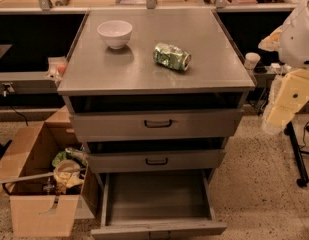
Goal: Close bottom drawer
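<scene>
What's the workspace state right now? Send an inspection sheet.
Surface: cabinet top holds a white bowl and a dented green can on its side.
Job's things: bottom drawer pulled far out.
Clutter: cardboard box of odds and ends, left of the cabinet.
Grippers: tool at the right edge, beside the cabinet, apart from the drawers.
Cables: dark cable on the floor, far left.
Surroundings: speckled floor; black stand at right.

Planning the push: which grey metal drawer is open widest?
The bottom drawer, tray fully exposed; middle drawer and top drawer barely protrude. Gripper hangs at right.
</scene>
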Available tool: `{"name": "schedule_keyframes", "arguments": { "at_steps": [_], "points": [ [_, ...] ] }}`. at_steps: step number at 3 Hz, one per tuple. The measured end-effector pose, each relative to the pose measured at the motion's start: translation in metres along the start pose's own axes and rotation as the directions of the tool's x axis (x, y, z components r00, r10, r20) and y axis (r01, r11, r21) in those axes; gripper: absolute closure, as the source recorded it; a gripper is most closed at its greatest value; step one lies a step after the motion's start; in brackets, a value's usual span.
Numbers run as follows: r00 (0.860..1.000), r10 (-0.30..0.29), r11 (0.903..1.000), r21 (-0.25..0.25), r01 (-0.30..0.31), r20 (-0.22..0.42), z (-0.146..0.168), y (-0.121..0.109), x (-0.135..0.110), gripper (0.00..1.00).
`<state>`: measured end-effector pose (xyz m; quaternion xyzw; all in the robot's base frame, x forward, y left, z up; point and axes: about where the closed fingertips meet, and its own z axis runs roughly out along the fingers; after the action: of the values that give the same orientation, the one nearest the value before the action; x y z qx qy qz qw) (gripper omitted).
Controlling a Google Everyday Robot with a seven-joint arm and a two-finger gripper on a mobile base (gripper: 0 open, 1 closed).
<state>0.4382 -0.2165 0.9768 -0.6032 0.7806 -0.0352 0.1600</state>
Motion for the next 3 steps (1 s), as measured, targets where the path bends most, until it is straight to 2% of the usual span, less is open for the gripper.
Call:
{"name": "schedule_keyframes", "arguments": {
  "at_steps": [1,2,3],
  "points": [
    [1.0,0.0,1.0,0.0,0.0,0.0,0.0,0.0,0.0,0.0],
    [1.0,-0.011,0.9996,-0.025,0.011,-0.019,0.034,0.011,0.003,0.0],
    [0.999,-0.039,0.9976,-0.057,0.038,-0.018,0.097,0.04,0.002,0.0]
  ]
}}
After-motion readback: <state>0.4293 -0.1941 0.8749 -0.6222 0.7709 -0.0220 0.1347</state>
